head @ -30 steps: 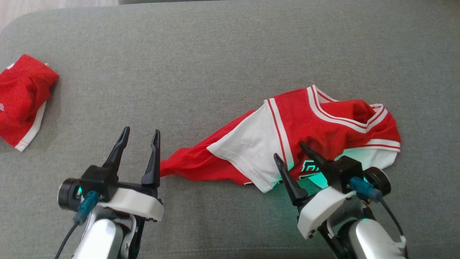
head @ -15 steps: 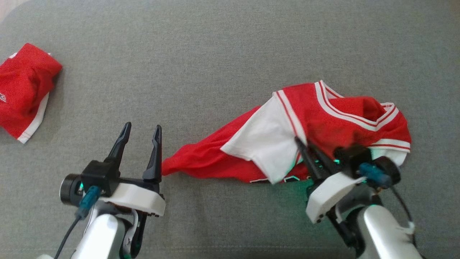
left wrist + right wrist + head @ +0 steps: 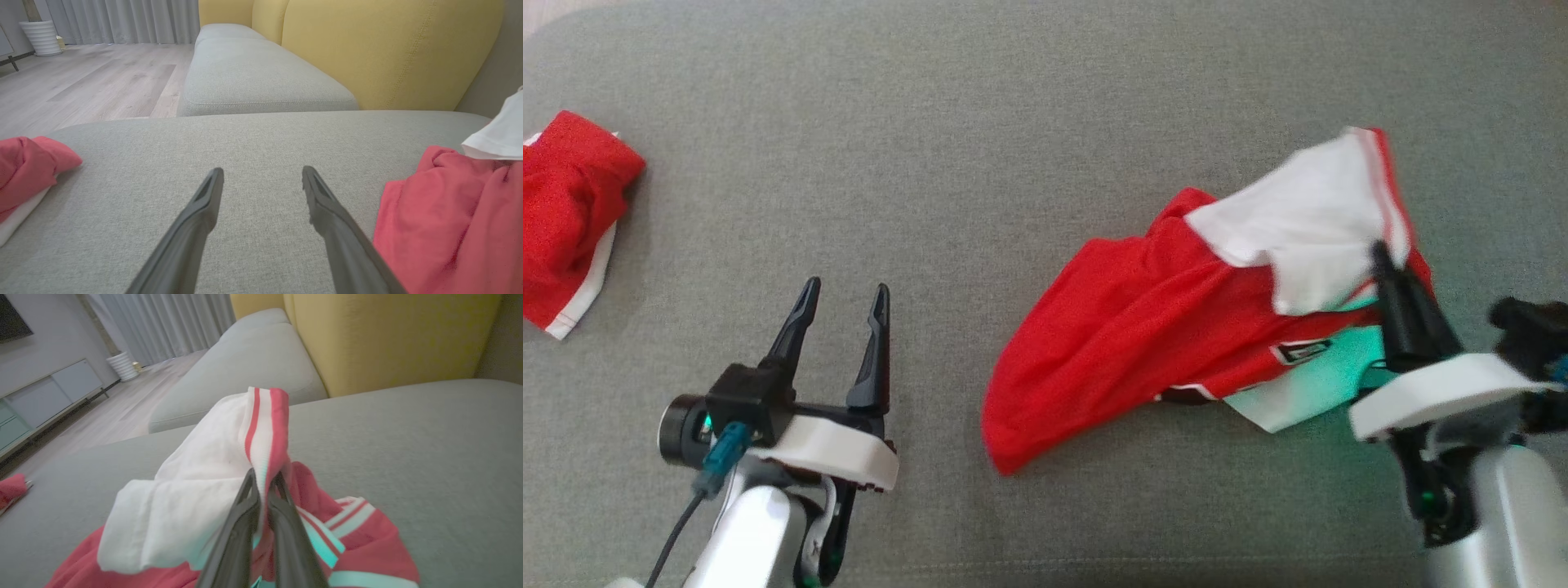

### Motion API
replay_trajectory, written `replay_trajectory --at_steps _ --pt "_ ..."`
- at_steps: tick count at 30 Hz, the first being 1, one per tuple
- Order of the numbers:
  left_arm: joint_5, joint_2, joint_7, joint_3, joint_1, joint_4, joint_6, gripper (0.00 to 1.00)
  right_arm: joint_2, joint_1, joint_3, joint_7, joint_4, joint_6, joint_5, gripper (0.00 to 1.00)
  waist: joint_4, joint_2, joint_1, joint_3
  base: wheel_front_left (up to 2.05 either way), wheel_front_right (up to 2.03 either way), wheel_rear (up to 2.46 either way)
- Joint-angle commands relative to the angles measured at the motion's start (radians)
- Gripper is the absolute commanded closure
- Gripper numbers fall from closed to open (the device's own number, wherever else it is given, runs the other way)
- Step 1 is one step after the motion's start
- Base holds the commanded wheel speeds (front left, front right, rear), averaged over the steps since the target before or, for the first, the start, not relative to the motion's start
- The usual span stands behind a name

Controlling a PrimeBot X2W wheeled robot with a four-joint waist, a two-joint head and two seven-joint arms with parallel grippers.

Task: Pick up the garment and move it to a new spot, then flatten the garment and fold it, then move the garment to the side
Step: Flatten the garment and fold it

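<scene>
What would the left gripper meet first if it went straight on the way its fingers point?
Probably just the bare grey fabric sofa cushion: the open left gripper points down the gap between the crumpled red-and-white jersey and the folded red garment, touching neither. Depth is unclear.

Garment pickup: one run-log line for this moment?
phase: pickup | right gripper: shut on garment | left gripper: open, empty | garment: white sleeve raised, rest on cushion
</scene>
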Motion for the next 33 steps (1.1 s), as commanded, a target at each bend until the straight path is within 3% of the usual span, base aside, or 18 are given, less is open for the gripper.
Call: replay_trajectory --at_steps 1,6,7,8,10,17,25,33 --pt "0.001 0.015 -0.012 0.035 -0.042 -0.031 -0.002 0.0 0.002 -0.033 -0.004 -0.012 -0.02 0.008 0.017 1.0 -0.001 0.0 0.0 0.002 0.0 0.0 0.0" --pt "0.001 0.015 -0.012 0.033 -0.045 -0.03 -0.003 0.0 0.002 -0.038 -0.085 -0.025 0.077 0.008 0.164 1.0 0.001 0.0 0.0 0.009 0.0 0.0 0.0" --pt "0.001 0.015 -0.012 0.032 -0.045 -0.03 -0.003 0.0 0.002 -0.038 -0.094 -0.029 0.102 0.008 0.186 0.94 0.001 0.0 0.0 0.01 0.0 0.0 0.0" --pt "0.001 0.015 -0.012 0.032 -0.045 -0.03 -0.003 0.0 0.002 -0.039 -0.104 -0.038 0.124 0.008 0.197 0.69 0.001 0.0 0.0 0.011 0.0 0.0 0.0" --pt "0.0 0.015 -0.012 0.032 -0.045 -0.029 -0.004 0.0 0.002 -0.039 -0.12 -0.048 0.173 0.008 0.223 0.0 0.001 0.0 0.0 0.012 0.0 0.0 0.0" --pt "-0.002 0.017 -0.012 0.035 -0.04 -0.029 -0.001 0.0 0.002 -0.036 -0.139 -0.121 0.212 0.008 0.216 0.0 -0.007 0.0 0.0 0.007 0.0 0.0 0.0" --pt "0.001 0.022 -0.012 0.046 -0.035 -0.048 0.007 0.0 0.002 -0.01 -0.136 -0.175 -0.009 0.008 0.011 0.0 -0.016 0.0 0.0 -0.005 0.0 0.0 0.0" --pt "0.0 0.026 -0.012 0.052 -0.005 -0.056 0.016 0.0 0.002 0.046 -0.006 -0.131 -0.194 0.008 -0.15 0.0 -0.021 0.0 0.0 -0.04 0.0 0.0 0.0"
